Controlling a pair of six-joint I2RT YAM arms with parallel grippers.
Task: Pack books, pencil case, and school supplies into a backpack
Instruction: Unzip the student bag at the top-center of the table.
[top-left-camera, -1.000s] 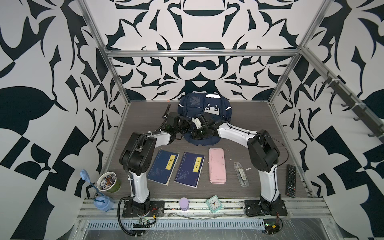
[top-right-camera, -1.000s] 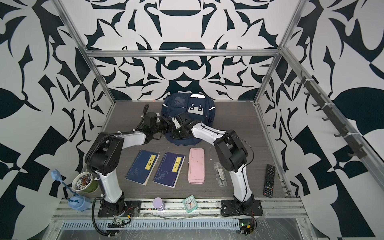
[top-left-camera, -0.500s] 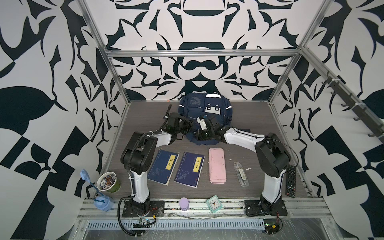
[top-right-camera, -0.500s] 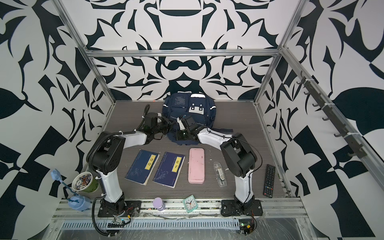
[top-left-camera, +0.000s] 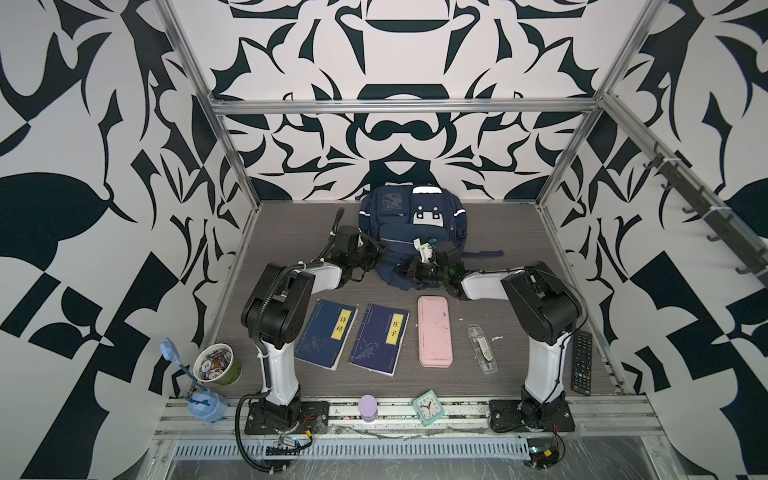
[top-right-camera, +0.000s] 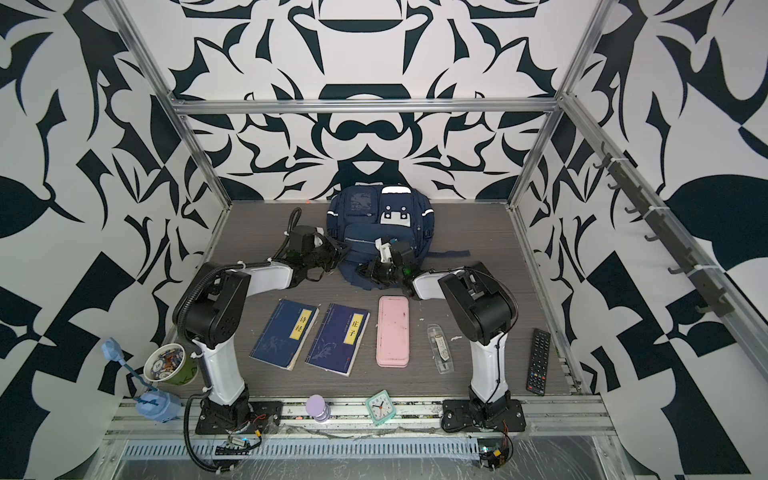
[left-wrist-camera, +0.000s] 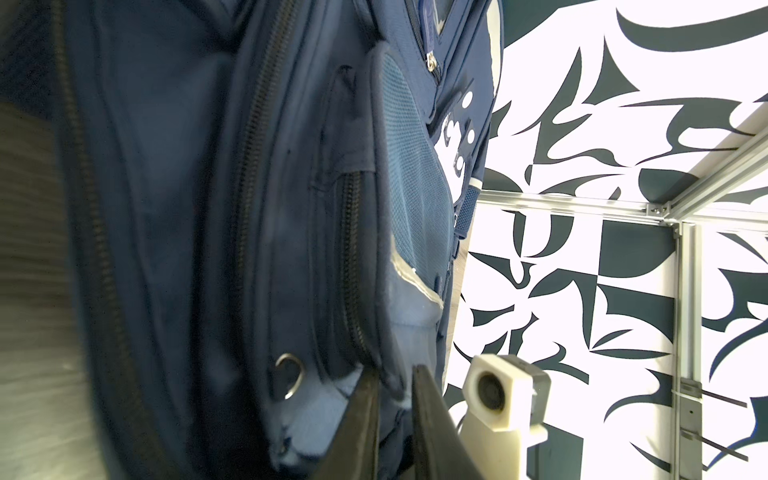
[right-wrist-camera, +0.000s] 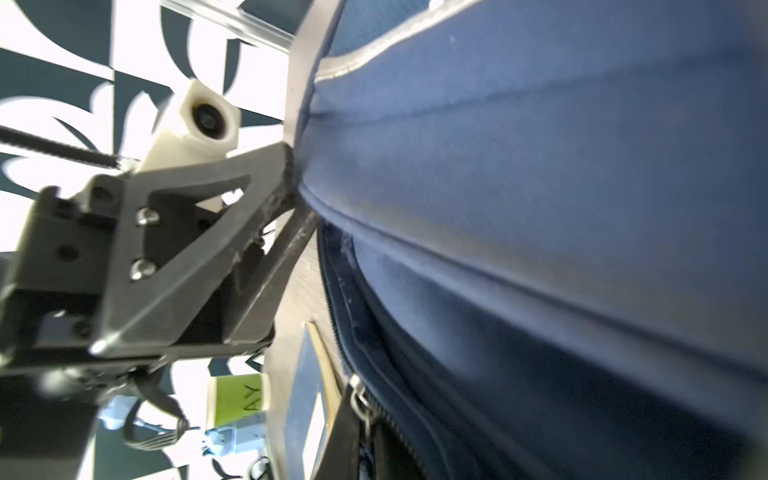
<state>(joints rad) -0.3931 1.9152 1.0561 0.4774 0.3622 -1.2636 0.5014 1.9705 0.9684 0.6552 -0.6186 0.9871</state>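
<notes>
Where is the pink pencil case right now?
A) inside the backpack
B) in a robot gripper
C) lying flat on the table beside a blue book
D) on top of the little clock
C: the pink pencil case lies flat on the table, between a blue book and the clear packet, outside the backpack.

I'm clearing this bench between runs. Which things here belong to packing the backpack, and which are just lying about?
For the job: backpack; books; pencil case; packet of supplies.

Lying about: remote control; alarm clock; paper cup; small purple thing; pale blue gadget.
</notes>
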